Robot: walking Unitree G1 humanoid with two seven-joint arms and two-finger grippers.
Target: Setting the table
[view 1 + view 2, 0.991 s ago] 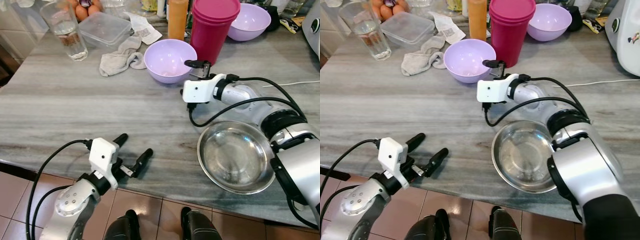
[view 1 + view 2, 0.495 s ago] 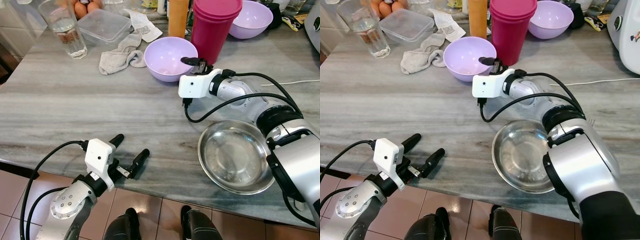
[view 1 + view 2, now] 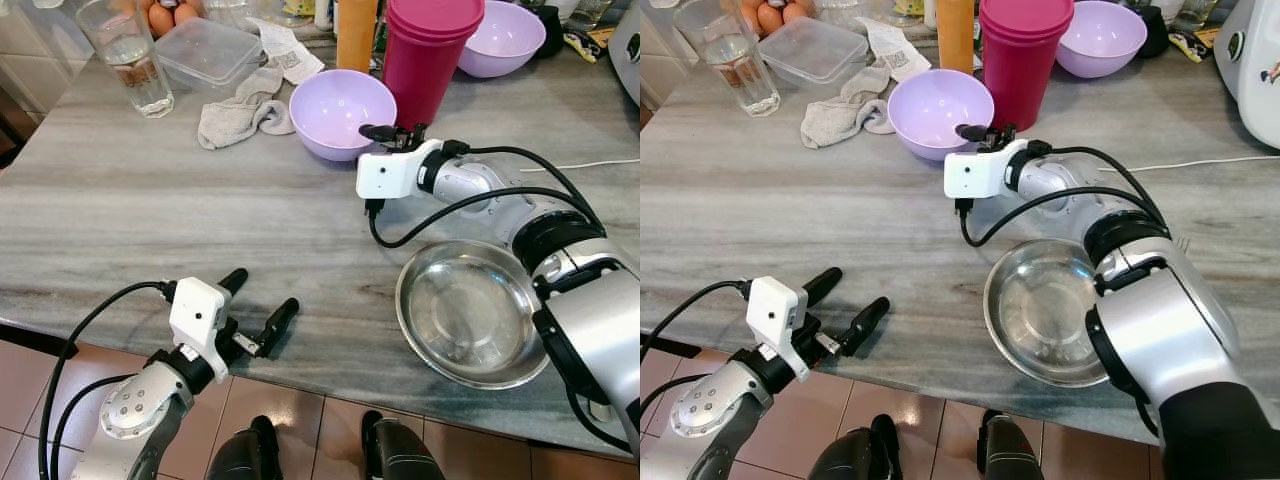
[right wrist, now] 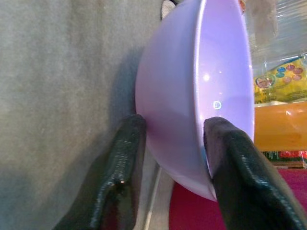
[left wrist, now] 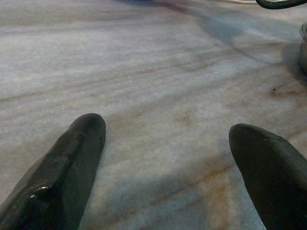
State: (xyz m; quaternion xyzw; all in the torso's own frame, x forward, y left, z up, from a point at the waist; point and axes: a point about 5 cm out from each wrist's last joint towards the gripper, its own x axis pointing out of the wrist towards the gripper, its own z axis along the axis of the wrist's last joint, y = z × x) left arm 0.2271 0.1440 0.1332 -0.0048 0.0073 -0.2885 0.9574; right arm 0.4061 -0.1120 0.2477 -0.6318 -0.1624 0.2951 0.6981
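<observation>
Lilac bowl (image 3: 341, 112) at table (image 3: 150, 200) far side, beside red cup (image 3: 427, 55). Right gripper (image 4: 168, 143) fingers apart, straddling near rim: one inside, one outside. Left gripper (image 3: 262, 305) spread, idle, far off.

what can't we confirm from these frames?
- Right gripper straddles the near lilac bowl rim; right wrist view doesn't settle whether the fingers actually clamp it.
- Eggs cut off by the top edge, count unknown.
- Paper slip print too small to read.
</observation>
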